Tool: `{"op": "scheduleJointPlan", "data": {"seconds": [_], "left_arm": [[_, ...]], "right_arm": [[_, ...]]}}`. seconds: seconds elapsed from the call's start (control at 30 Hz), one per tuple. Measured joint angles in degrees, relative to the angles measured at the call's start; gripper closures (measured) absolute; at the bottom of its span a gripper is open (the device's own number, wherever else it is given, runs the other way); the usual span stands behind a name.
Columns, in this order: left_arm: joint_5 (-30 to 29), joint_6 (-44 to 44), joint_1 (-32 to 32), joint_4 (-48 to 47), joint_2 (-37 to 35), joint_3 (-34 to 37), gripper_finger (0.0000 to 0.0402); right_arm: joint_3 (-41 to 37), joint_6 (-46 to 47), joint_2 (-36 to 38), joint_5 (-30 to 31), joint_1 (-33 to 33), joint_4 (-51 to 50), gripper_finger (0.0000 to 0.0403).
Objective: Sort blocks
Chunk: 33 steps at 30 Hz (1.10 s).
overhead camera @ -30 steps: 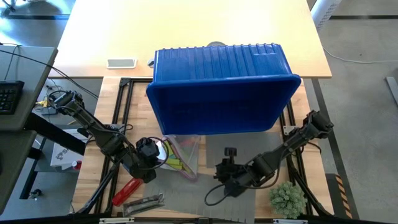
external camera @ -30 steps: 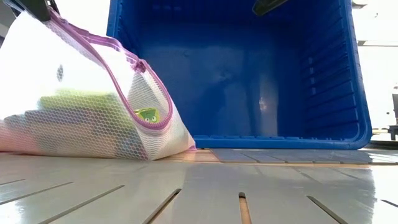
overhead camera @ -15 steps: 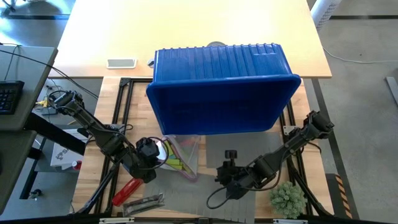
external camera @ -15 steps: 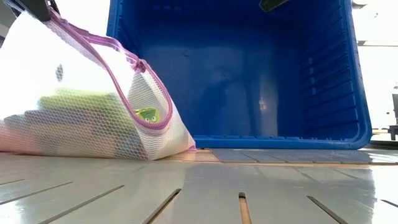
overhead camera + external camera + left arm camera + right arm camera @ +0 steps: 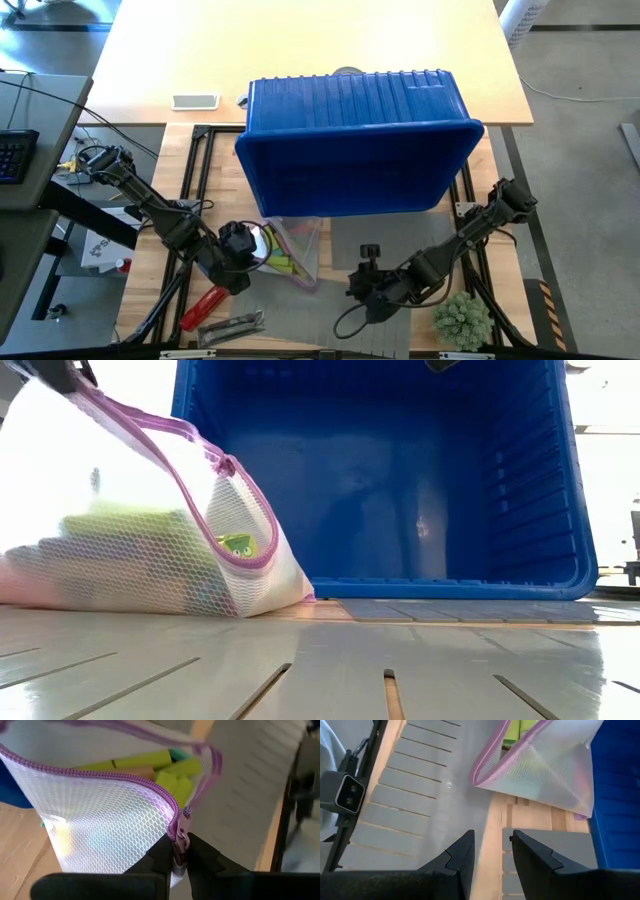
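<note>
From above, the left hand (image 5: 240,243) pinches the mesh bag (image 5: 290,250) in front of the blue bin (image 5: 355,150) on the desk (image 5: 170,250). The left wrist view shows the blocks (image 5: 165,770) inside the bag. In its own wrist view, the right hand (image 5: 492,850) stands partly open, empty.

Even bright overhead light; glare on mesh bag (image 5: 130,520); low view background overexposed; soft shadows.

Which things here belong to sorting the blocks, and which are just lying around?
For the job:
blocks, inside the mesh bag
left gripper, shut on the bag's edge
right gripper, open, empty
blue bin

Lying about:
red tool
green plant
phone
</note>
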<state>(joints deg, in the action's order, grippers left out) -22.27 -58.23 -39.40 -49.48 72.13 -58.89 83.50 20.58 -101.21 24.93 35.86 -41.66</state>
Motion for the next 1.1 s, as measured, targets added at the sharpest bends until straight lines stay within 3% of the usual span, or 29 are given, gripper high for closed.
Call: {"op": "scheduleJointPlan", "data": {"seconds": [0.1, 0.27, 0.63, 0.8, 0.9, 1.1], "left_arm": [[2.9, 5.6, 0.4, 0.1, 0.0, 0.0, 0.0378], [2.5, 12.4, 0.5, 0.1, 0.0, 0.0, 0.0378], [1.9, 12.9, 0.5, 0.1, 0.0, 0.0, 0.0378], [-5.3, 12.9, 0.5, -0.1, 0.0, 0.0, 0.0378], [-6.2, 12.9, 0.5, -0.1, 0.0, 0.0, 0.0378], [-6.8, 13.3, 0.5, 0.1, 0.0, 0.0, 0.0378]], "right_arm": [[0.0, -0.1, 0.0, 0.0, 0.0, 1.5, 0.0288], [0.0, -1.4, 0.0, -0.1, 0.1, 4.7, 0.0288], [0.0, -10.4, -3.4, -0.1, 0.2, 18.3, 0.0288], [0.0, -12.2, -8.0, 7.8, -1.6, 27.1, 0.0288], [0.0, -13.0, -9.5, 11.2, -3.5, 29.7, 0.0288], [0.0, -10.1, -11.7, 8.8, -7.7, 32.9, 0.0287]]}}
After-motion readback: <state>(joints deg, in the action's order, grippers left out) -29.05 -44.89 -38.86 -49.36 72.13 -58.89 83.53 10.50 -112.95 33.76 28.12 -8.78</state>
